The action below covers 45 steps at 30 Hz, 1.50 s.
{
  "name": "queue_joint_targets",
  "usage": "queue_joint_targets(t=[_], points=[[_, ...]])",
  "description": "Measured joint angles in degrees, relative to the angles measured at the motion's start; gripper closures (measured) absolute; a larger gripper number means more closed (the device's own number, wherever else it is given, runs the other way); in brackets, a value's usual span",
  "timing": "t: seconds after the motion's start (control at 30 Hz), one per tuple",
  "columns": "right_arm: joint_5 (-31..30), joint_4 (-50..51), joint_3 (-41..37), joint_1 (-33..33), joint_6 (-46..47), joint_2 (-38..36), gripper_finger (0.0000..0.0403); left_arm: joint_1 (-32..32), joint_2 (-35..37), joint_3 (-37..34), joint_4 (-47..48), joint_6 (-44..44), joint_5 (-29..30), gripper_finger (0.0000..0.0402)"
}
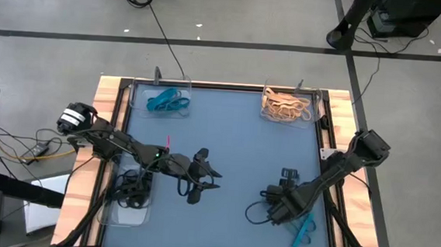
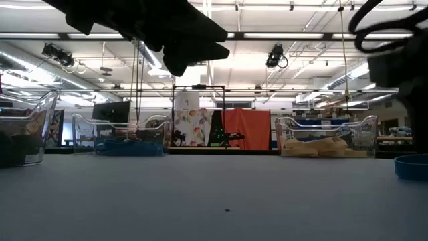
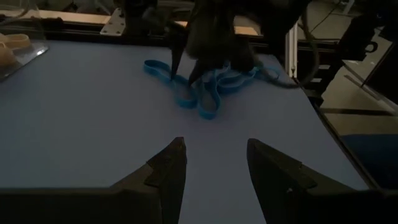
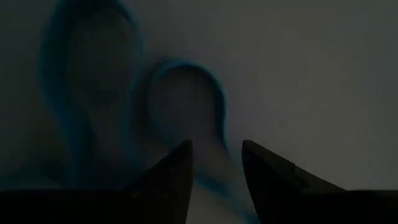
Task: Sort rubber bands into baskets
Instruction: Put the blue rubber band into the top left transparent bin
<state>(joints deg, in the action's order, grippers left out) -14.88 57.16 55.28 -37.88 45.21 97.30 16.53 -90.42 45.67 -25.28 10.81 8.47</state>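
Observation:
Loose teal rubber bands (image 1: 302, 230) lie in a small heap on the blue mat at the near right. My right gripper (image 1: 286, 214) stands over them, open and pointing down; in its wrist view blurred teal loops (image 4: 186, 112) lie just past its fingertips (image 4: 216, 165). My left gripper (image 1: 210, 179) hovers open over the mat's middle, near level, facing that heap (image 3: 208, 87) and touching nothing. Three clear baskets stand on the mat: teal bands at the far left (image 1: 166, 100), tan bands at the far right (image 1: 288, 105), black bands at the near left (image 1: 130, 195). My right gripper comes at the teal heap (image 3: 205, 93) from above, and its fingers (image 3: 177, 59) reach down to the bands. I cannot tell whether they touch them.
The mat (image 1: 235, 132) has a wooden frame (image 1: 105, 100) around it. Black cables trail from both arms beside the table. The middle of the mat between the far baskets and the arms is bare. In the low view the right arm (image 2: 401, 67) stands at the right.

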Motion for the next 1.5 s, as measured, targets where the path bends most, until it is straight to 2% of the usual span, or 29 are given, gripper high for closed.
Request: queue_joint_targets(t=[0.17,0.23,0.3,0.4,0.43,0.57,0.83,1.0,1.17,1.5], points=[[-1.1,-3.4,-3.2,2.5,-2.2,0.0,0.0257,0.0,0.0,0.0,-0.7,0.0,0.1,0.023],[-0.1,-5.1,-4.0,3.5,-3.5,-0.1,0.0271,0.0,0.1,0.0,-0.7,-0.1,0.4,0.023],[1.2,-6.7,-4.5,4.2,-5.9,-0.2,0.0302,0.0,0.1,0.0,-0.6,-0.1,1.1,0.023],[2.7,-8.6,-4.5,5.2,-10.4,-0.2,0.0377,0.0,0.1,0.0,-0.6,-0.1,2.4,0.023],[2.8,-8.9,-4.5,5.6,-12.0,-0.2,0.0387,0.0,0.1,0.0,-0.5,-0.1,2.7,0.023],[0.4,-10.5,-3.9,7.6,-14.7,-0.1,0.0392,0.0,0.1,0.0,0.3,0.2,4.6,0.023],[-18.3,-17.7,0.8,12.8,-21.7,-0.3,0.0398,-0.8,0.1,0.0,0.8,-0.2,12.7,0.0229],[-27.9,-20.8,5.2,15.9,-29.3,-0.3,0.04,-2.9,0.1,0.0,-0.7,-0.2,14.0,0.0229],[-31.9,-24.3,8.7,19.6,-39.0,-0.3,0.04,-5.1,0.1,0.0,-2.9,-0.1,14.0,0.0229],[-33.5,-33.2,11.2,25.2,-55.6,-0.3,0.04,-9.0,0.1,0.0,-5.0,-0.2,14.3,0.0229]])
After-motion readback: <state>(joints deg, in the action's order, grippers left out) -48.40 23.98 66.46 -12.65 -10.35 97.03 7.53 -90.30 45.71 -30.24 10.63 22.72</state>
